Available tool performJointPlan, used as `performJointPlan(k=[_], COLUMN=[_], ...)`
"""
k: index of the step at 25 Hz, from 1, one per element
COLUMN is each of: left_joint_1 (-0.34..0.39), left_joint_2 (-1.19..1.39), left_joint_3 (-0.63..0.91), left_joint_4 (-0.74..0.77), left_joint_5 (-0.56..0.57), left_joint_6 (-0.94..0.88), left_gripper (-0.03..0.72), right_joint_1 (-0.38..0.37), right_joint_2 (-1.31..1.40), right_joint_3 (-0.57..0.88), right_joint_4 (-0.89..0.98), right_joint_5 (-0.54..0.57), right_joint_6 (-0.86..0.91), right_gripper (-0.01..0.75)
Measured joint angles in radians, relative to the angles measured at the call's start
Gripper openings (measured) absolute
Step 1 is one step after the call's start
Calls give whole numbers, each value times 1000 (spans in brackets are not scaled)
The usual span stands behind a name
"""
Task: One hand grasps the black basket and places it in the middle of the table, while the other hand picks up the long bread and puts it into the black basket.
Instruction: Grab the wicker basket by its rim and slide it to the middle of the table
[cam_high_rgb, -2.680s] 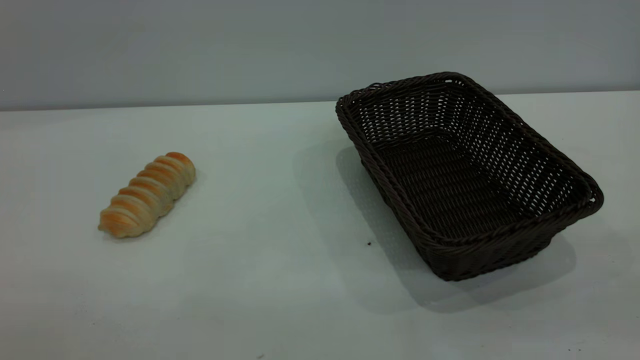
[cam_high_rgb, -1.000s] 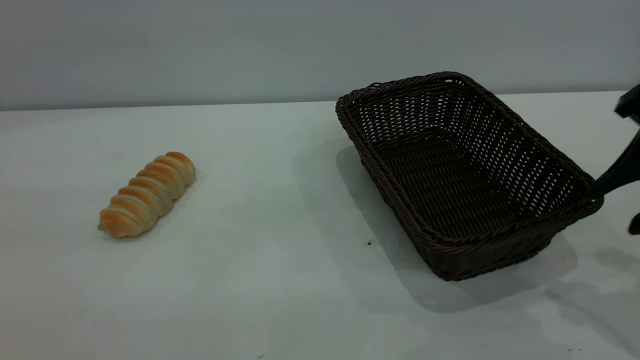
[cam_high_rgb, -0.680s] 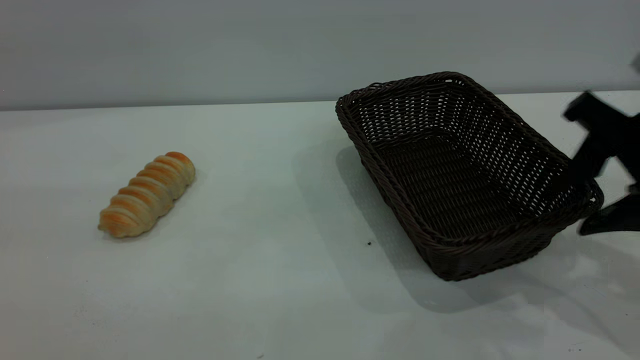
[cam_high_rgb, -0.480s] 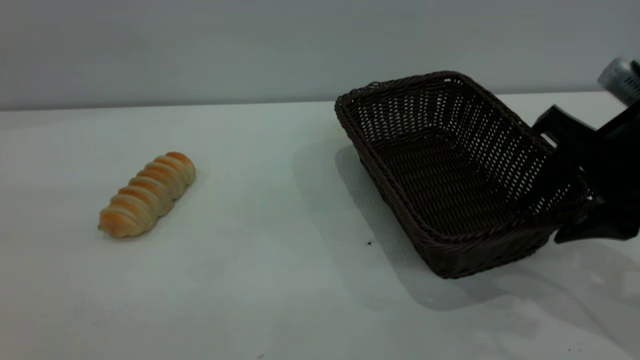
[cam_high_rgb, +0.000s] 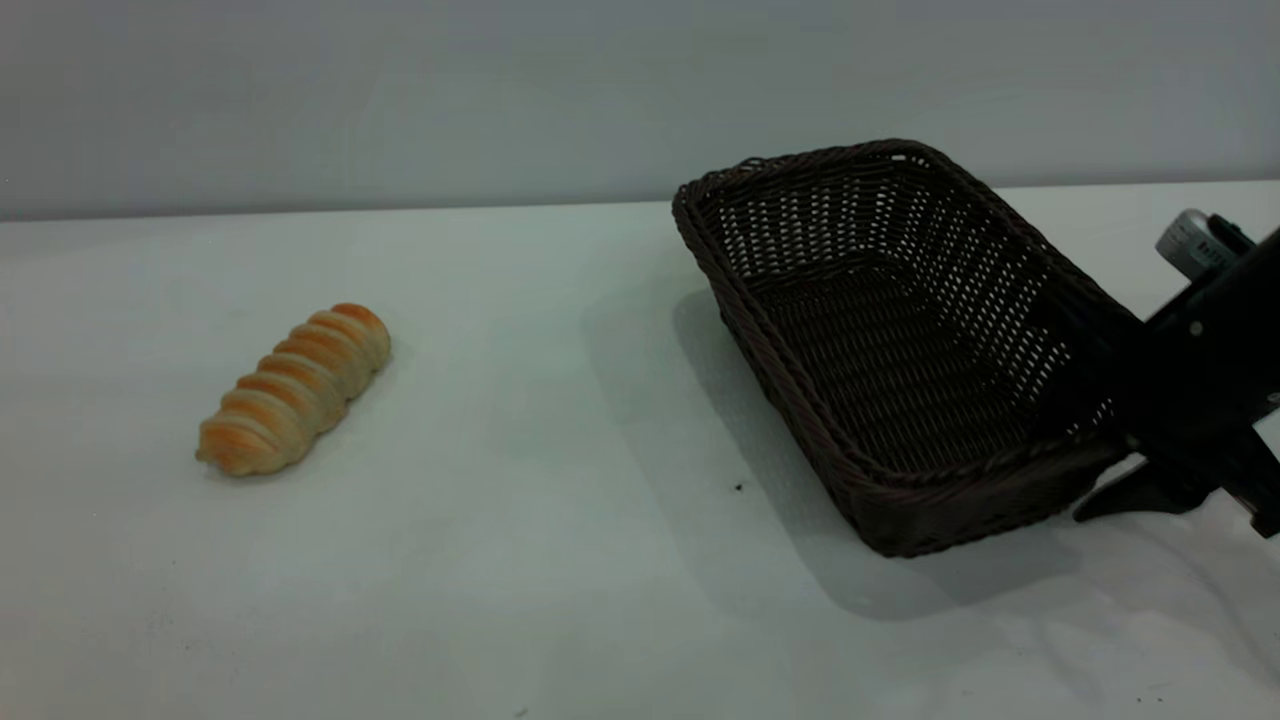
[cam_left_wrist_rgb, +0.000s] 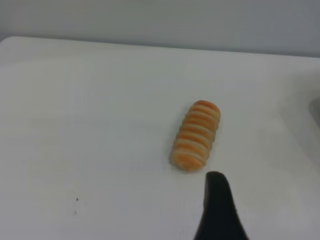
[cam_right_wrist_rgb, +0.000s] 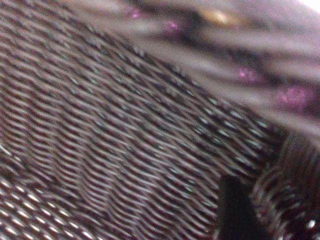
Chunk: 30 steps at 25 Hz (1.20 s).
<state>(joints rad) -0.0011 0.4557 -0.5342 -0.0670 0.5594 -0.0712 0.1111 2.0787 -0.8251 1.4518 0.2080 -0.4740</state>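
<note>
The black basket (cam_high_rgb: 880, 330) stands at the right of the table (cam_high_rgb: 560, 560), its right end slightly raised and tilted. My right gripper (cam_high_rgb: 1088, 440) is open astride the basket's near-right corner, one finger inside and the other outside below the rim. The right wrist view shows the inner finger (cam_right_wrist_rgb: 235, 212) against the woven wall (cam_right_wrist_rgb: 125, 125). The long bread (cam_high_rgb: 296, 388) lies at the left of the table. My left gripper (cam_left_wrist_rgb: 250, 234) is out of the exterior view. It hovers open high above the table, with only one finger (cam_left_wrist_rgb: 216, 210) showing.
A grey wall (cam_high_rgb: 400, 100) runs along the table's far edge. A tiny dark speck (cam_high_rgb: 738, 487) lies just left of the basket.
My right gripper came in from the right edge and set its fingers over the basket's near-right corner. The basket stayed nearly in place but tilted. The bread has not moved.
</note>
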Motion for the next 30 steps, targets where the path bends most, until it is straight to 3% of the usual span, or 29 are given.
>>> performJointPlan(k=[2, 9, 15, 19, 21, 24, 30], left_joint_1=[0, 0, 0, 0, 0, 0, 0], left_joint_2=[0, 0, 0, 0, 0, 0, 0], left_joint_3=[0, 0, 0, 0, 0, 0, 0], left_joint_4=[0, 0, 2, 2, 2, 2, 2], left_joint_5=[3, 5, 5, 5, 5, 5, 7], left_joint_6=[0, 0, 0, 0, 0, 0, -1], left_gripper=[527, 527, 527, 527, 527, 527, 526], right_joint_1=[0, 0, 33, 43, 52, 76, 133], right_joint_2=[2, 4, 23, 24, 24, 24, 38], right_joint_3=[-8, -29, -126, -238, -310, -403, -545], right_joint_4=[1, -50, -298, -549, -700, -928, -1071], right_joint_5=[0, 47, 236, 354, 391, 465, 522], right_joint_6=[0, -72, -108, 25, 142, 287, 336], right_gripper=[347, 348, 343, 333, 260, 257, 257])
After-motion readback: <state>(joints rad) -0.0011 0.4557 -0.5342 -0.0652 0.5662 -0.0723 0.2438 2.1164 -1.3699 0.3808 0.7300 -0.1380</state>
